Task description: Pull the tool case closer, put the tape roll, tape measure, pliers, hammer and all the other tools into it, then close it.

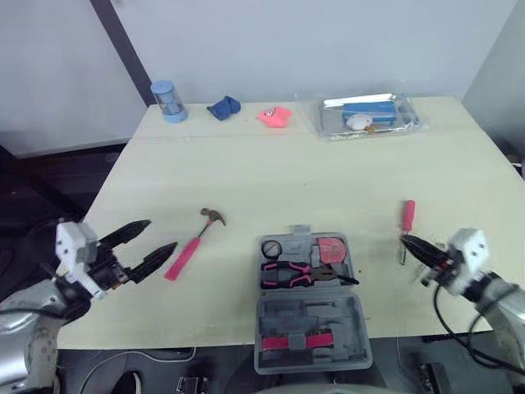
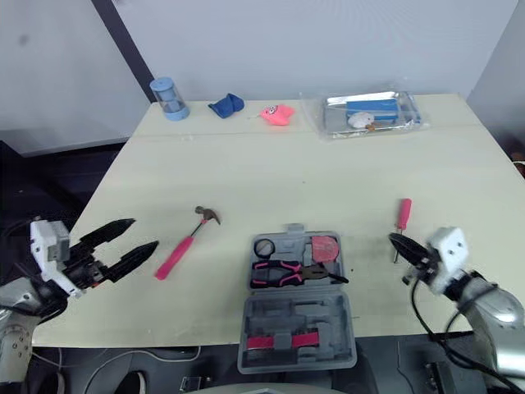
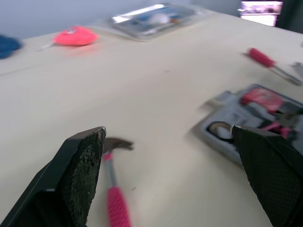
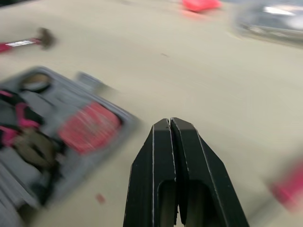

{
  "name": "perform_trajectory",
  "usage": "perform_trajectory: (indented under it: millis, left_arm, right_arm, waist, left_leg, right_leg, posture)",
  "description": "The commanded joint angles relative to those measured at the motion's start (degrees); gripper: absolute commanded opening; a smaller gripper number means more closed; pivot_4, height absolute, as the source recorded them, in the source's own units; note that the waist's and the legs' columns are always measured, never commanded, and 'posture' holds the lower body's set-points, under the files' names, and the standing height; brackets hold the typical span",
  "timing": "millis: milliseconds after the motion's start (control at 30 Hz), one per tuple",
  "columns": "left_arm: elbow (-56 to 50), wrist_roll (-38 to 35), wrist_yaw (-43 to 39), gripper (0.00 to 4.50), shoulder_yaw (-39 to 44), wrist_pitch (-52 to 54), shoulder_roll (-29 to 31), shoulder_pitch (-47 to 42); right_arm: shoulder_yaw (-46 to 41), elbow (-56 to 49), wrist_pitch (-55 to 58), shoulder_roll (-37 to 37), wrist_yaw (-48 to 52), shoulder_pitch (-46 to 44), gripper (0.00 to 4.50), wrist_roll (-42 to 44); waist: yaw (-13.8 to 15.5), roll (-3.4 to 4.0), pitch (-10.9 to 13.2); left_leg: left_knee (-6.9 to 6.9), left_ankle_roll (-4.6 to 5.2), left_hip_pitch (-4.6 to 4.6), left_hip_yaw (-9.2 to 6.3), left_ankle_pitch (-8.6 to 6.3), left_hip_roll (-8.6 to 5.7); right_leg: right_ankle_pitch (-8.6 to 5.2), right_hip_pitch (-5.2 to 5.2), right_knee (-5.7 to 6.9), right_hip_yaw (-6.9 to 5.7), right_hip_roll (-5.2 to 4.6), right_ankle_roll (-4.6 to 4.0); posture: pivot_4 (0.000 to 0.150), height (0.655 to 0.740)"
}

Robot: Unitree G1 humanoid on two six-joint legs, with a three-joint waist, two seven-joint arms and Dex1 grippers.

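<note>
On the head camera you have the open tool case (image 1: 344,320) at the near edge of the surface (image 1: 287,172), roughly midway between your 2 arms. Its far half holds the tape roll (image 1: 271,248), the red tape measure (image 1: 331,249) and the pink-handled pliers (image 1: 287,273); the near half lies flat and overhangs the edge. The hammer (image 1: 194,242) lies on the surface to the left of the case, apart from it, head pointing away from you. The red-handled screwdriver (image 1: 407,222) lies to the right of the case. Your left tool (image 1: 162,233) hovers near the left edge with its jaws spread wide and nothing between them, pointing toward the hammer's pink handle. Your right tool (image 1: 410,242) is pinched together and empty, its tip well above the surface, only overlapping the screwdriver's shaft in the view; they do not touch. Along the far edge stand a blue cylinder (image 1: 168,101), a blue object (image 1: 223,107), a pink object (image 1: 275,116) and a clear tray (image 1: 369,115). On the left wrist camera the 2 fingers (image 3: 83,170) stand far apart, with the hammer just beyond 1 of them and the case behind the other. On the right wrist camera the fingers (image 4: 158,179) are pressed together, with the case off to 1 side.
</note>
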Motion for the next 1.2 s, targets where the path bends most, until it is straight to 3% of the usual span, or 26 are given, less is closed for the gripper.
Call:
perform_trajectory:
  millis: [33,133,400,1200]
  left_arm:
    - [5.75,1.58,2.55,4.5,4.52,-3.41,-1.89,2.97]
    - [10.06,2.97,3.85,4.5,5.81,-6.03,-3.62,5.59]
    - [17.26,4.15,4.45,4.5,6.37,-9.79,-5.92,9.77]
    - [19.18,4.86,0.52,4.5,3.67,-12.73,-4.8,7.04]
  right_arm:
    - [-8.52,2.87,-2.96,0.79,-2.51,4.12,0.05,2.24]
    - [-13.27,7.92,-4.63,2.19,-3.25,6.82,0.77,4.21]
    - [-17.38,17.19,-7.96,3.13,-4.35,9.5,4.45,5.03]
    - [-15.3,12.8,-7.73,3.27,-3.22,10.59,4.45,8.07]
  waist:
    - [0.0,0.0,0.0]
    - [-0.28,-0.17,0.09]
    - [-0.24,-0.15,0.1]
    - [-0.16,-0.12,0.1]
  left_leg:
    - [-0.02,-0.01,-0.01,0.01,0.0,0.0]
    - [-0.04,0.16,0.02,0.09,-0.09,0.06]
    - [-0.04,0.2,0.12,0.1,-0.12,0.09]
    - [-0.04,0.21,0.11,0.09,-0.13,0.09]
  right_leg:
    - [0.0,0.0,-0.05,0.01,0.0,0.0]
    - [0.0,0.0,-0.06,0.09,-0.02,0.0]
    - [-0.01,0.15,-0.1,0.09,-0.05,0.0]
    - [-0.01,0.16,-0.1,0.14,-0.09,0.0]
  posture:
    - [0.15,0.74]
    - [0.15,0.74]
    - [0.15,0.74]
    - [0.15,0.74]
